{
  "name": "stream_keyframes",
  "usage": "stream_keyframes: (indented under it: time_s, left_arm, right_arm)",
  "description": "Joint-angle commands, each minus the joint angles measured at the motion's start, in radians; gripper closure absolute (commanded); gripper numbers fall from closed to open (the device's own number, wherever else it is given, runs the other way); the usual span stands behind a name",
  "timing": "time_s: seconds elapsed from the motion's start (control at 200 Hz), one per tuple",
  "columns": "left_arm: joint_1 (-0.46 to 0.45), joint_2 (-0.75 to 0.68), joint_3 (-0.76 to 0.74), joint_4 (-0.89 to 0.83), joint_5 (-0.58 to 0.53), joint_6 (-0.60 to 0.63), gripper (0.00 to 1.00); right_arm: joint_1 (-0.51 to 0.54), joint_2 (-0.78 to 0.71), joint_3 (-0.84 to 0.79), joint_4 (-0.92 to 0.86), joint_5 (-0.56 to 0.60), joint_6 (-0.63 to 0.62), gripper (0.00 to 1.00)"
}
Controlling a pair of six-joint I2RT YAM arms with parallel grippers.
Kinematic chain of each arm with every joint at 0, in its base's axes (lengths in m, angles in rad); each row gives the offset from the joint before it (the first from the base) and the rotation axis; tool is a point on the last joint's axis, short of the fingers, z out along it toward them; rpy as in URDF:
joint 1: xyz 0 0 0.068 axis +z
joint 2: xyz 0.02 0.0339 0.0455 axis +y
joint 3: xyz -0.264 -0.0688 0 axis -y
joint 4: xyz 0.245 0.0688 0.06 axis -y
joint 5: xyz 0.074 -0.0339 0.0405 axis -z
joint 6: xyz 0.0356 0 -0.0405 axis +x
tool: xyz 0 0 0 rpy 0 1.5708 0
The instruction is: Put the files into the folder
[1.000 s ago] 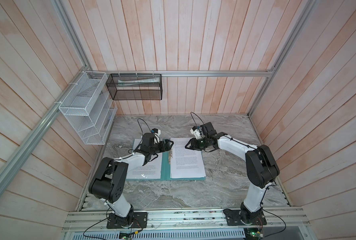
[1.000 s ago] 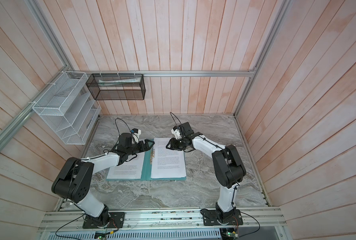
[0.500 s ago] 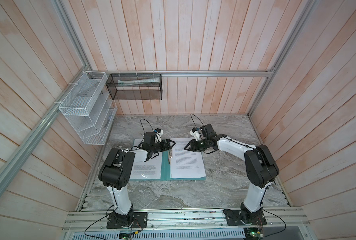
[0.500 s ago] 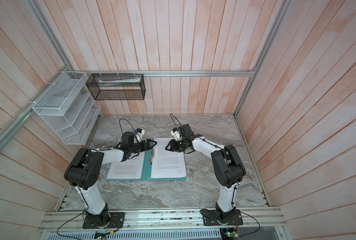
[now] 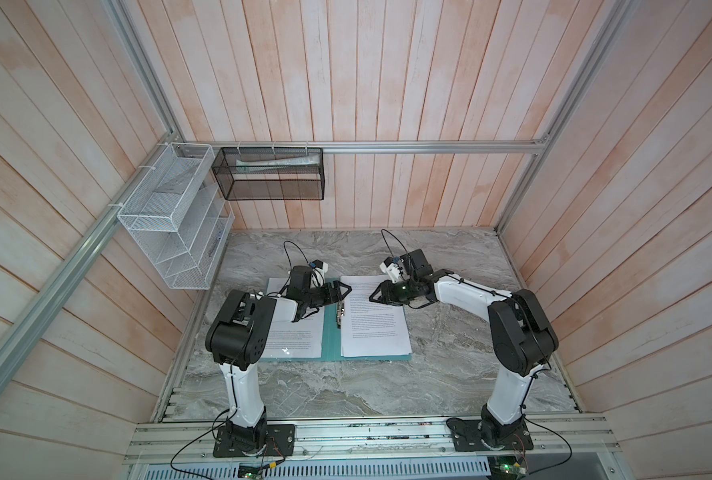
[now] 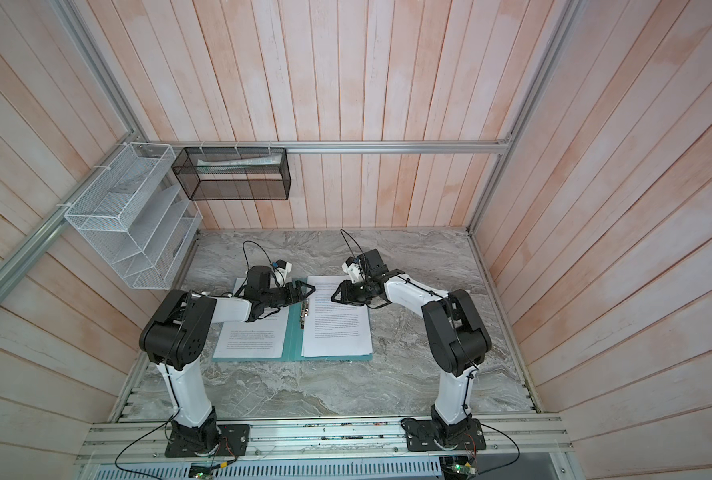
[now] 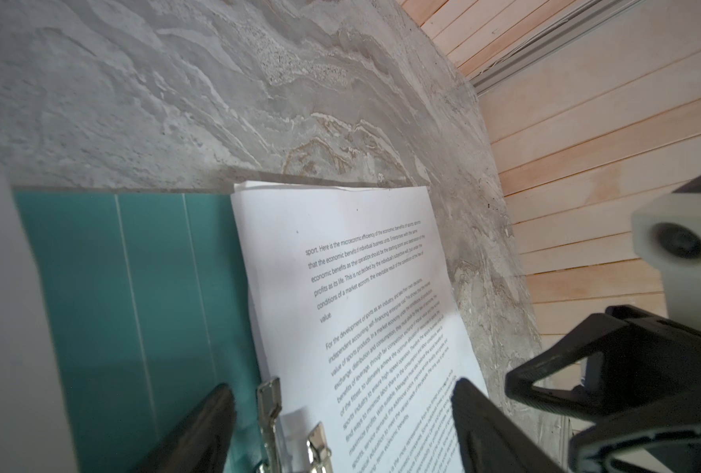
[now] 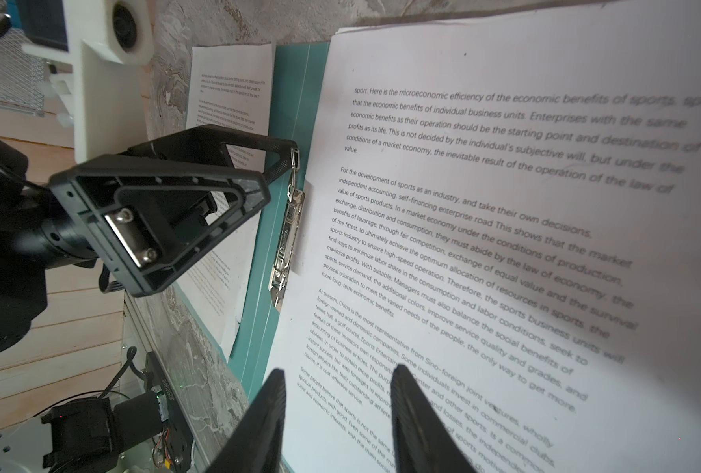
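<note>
As the flat teal-green folder (image 5: 330, 340) lies open under white printed sheets (image 5: 373, 332), left pincer (image 7: 342, 387) gapes over its metal clip (image 8: 287, 237), prob. to lift it. Right pincer (image 8: 338, 370) hovers half-open, empty.

Left arm (image 5: 281, 309) and right arm (image 5: 468, 293) bent at elbows, forearms low, reaching inward. Left hand (image 5: 344, 294): fingers spread wide. Right hand (image 5: 374, 294), just opposite, tips facing: fingers part-way apart, apparently gripping nothing.

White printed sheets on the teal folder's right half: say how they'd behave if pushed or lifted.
Probably floppy: the white printed sheets ripple along one edge. Likely to fan apart: stacked edges sit offset on the teal folder.
</note>
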Motion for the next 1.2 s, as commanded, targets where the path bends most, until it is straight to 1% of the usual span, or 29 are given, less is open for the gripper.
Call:
stream_keyframes:
  time_s: [0.0,0.23,0.59,0.96,1.19]
  left_arm:
    - [0.004,0.027,0.032,0.038,0.039,-0.01,0.16]
    - [0.004,0.044,0.034,0.069,0.071,-0.027,0.18]
    - [0.005,0.008,0.004,0.092,0.086,-0.037,0.21]
    - [0.004,-0.047,-0.061,0.192,0.153,-0.075,0.24]
    - [0.0,-0.113,-0.138,0.219,0.162,-0.087,0.24]
  right_arm:
    - [0.002,-0.01,-0.014,0.007,0.001,0.002,0.6]
    - [0.002,-0.01,-0.021,0.009,0.0,0.007,0.6]
    - [0.002,-0.013,-0.02,0.01,0.004,0.011,0.6]
    - [0.003,-0.019,-0.033,0.018,0.001,0.017,0.6]
    - [0.007,-0.025,-0.043,0.024,-0.007,0.021,0.61]
